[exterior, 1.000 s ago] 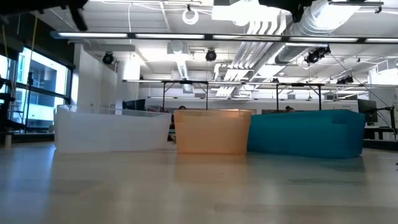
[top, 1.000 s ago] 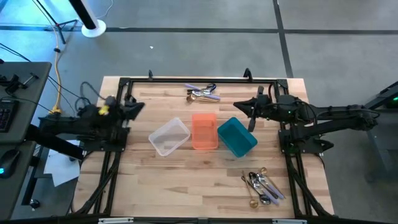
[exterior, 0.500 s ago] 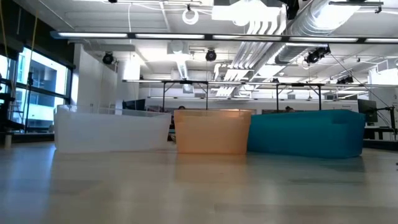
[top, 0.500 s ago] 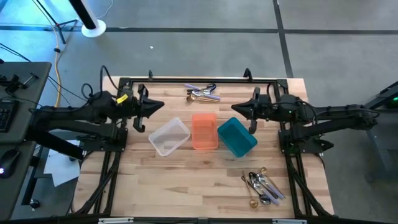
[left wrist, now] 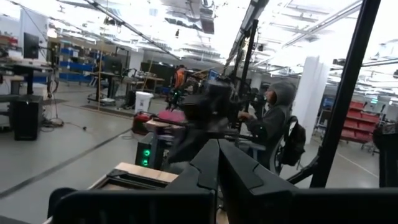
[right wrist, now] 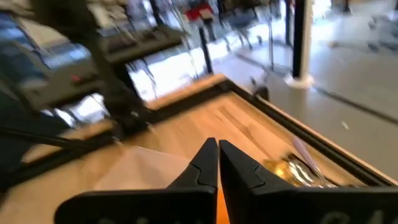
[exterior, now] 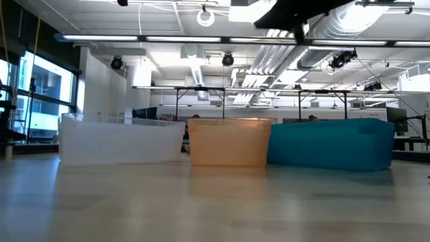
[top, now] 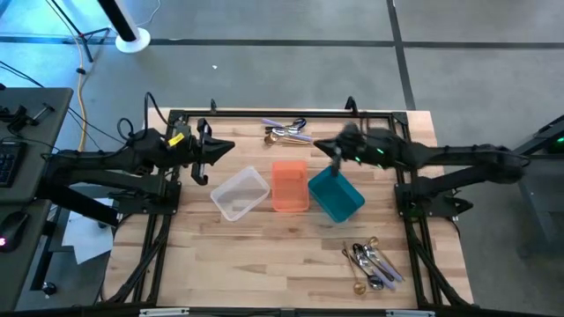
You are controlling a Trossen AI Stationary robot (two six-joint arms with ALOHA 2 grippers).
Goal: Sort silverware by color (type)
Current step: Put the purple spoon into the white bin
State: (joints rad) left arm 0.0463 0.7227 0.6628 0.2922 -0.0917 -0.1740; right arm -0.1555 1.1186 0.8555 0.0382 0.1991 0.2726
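Note:
The silverware lies in two heaps: one (top: 286,132) at the table's far edge, also in the right wrist view (right wrist: 298,165), and one (top: 374,262) at the near right. Mid-table stand a clear bin (top: 240,194), an orange bin (top: 289,185) and a teal bin (top: 336,194). My left gripper (top: 231,148) hovers shut above the table, to the left of the clear bin's far side, its fingers (left wrist: 217,143) closed on nothing. My right gripper (top: 319,148) hovers shut beyond the teal bin's far corner, near the far heap, with nothing between its fingers (right wrist: 217,146).
A black frame (top: 282,113) runs along the table's far edge and down both sides. The low view shows the three bins side by side (exterior: 230,141) with bare wood in front. A person (left wrist: 273,118) sits in the room beyond the table.
My left gripper rose and swung out toward the table's right, then held still. My right gripper, shut throughout, moved toward the table's left in the last half second, rolling a little, and now hangs nearer the far silverware heap.

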